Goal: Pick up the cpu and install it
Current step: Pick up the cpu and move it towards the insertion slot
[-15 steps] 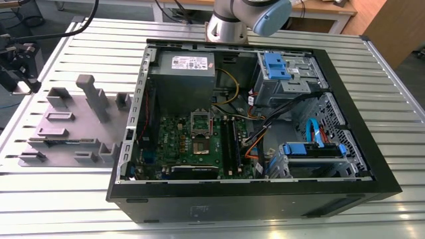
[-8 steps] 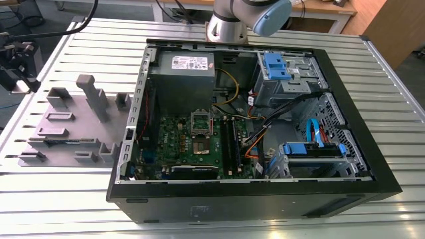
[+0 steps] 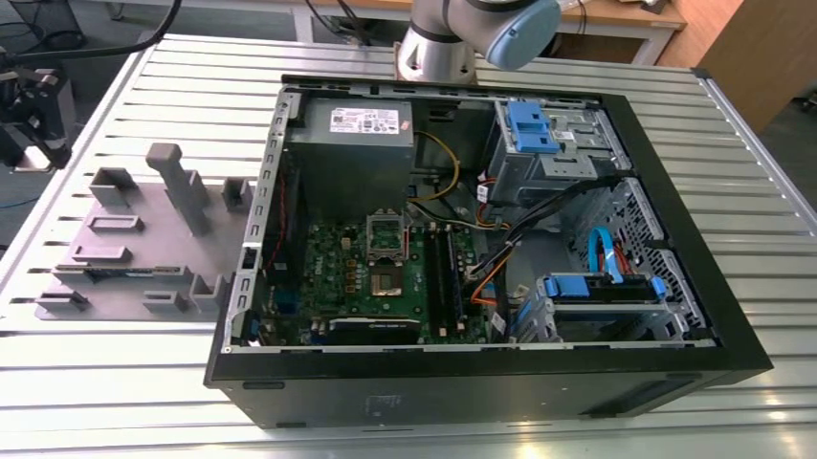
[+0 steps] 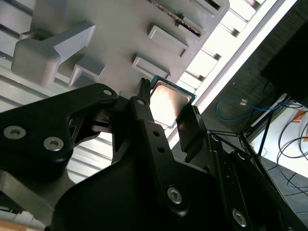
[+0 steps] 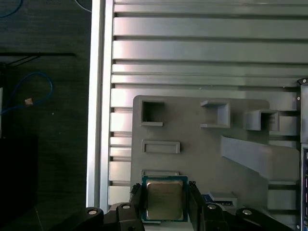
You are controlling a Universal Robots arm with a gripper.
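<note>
Cpu: being held by opposite edges in closed hand, above holder, at 9 o'clock of case in exterior view. Risk judged: slip or tilt being invited by thin edge grip.

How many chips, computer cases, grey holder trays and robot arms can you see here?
cpu: 1
PC case: 1
grey holder tray: 1
robot arm: 1
Total: 4
</note>
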